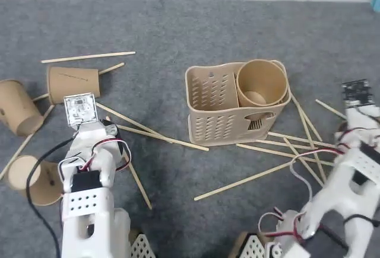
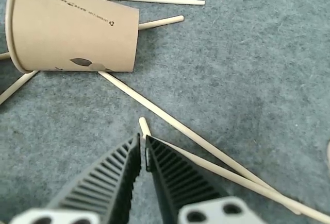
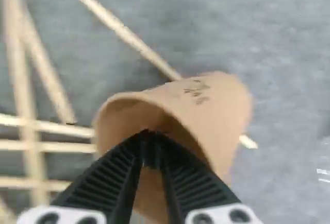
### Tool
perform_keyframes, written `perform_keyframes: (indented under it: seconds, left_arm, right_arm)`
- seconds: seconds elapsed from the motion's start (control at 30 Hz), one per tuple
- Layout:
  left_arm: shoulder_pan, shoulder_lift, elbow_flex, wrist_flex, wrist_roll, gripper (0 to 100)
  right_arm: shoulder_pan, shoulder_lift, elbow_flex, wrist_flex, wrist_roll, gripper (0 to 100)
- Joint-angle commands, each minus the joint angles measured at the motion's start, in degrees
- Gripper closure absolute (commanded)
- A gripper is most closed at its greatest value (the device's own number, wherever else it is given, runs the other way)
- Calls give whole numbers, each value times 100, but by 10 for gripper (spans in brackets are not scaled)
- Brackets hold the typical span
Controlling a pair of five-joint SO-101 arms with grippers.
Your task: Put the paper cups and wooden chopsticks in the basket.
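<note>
A tan basket (image 1: 211,124) stands upright in the middle of the grey carpet (image 1: 178,32), with one paper cup (image 1: 261,86) standing upright in its compartment on the right-edge side. The left gripper (image 2: 143,144) is low over the carpet between the basket and the left edge. Its ribbed jaws are pressed together, empty, above the tip of a wooden chopstick (image 2: 144,127), which runs away along the carpet toward the basket's foot. A second chopstick (image 2: 170,121) lies just beside it, and the two meet at their far ends. Just beyond the jaw tips a brown cup (image 2: 72,28) lies on its side, resting across other sticks. Two more fallen cups lie close to the left edge, one (image 1: 18,107) beside the brown cup and one (image 1: 32,180) nearer the front-left corner. By the right edge, the right gripper (image 3: 149,139) is shut and empty, both jaw tips together in front of the mouth of a cup (image 3: 206,110). This cup is tipped on its side over a loose chopstick (image 3: 129,36). A scatter of chopsticks (image 1: 297,145) crisscrosses the carpet between the basket and the right arm, and another long stick (image 1: 243,181) lies in front of the basket.
</note>
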Motion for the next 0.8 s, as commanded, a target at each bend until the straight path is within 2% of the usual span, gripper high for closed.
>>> perform_keyframes:
  seconds: [0.0, 0.13, 0.37, 0.47, 0.57, 0.77]
  left_arm:
    - [-9, 35, -101, -132, -62, 987]
    - [-9, 35, -101, -132, -62, 987]
    - [-9, 35, -101, -132, -62, 987]
    - [0, 35, -101, -132, -62, 987]
    - [0, 35, -101, -132, -62, 987]
    - [0, 35, -101, -141, -62, 987]
  right_arm:
    - [374, 268, -607, -655, 299, 991]
    - [585, 1051, -1152, -1191, 299, 991]
    - [884, 2510, -2629, -1174, 246, 991]
    - [919, 3046, -3226, -1103, -53, 990]
    - [875, 3451, -4000, -488, -273, 989]
    - [576, 4031, -5864, 1543, -879, 988]
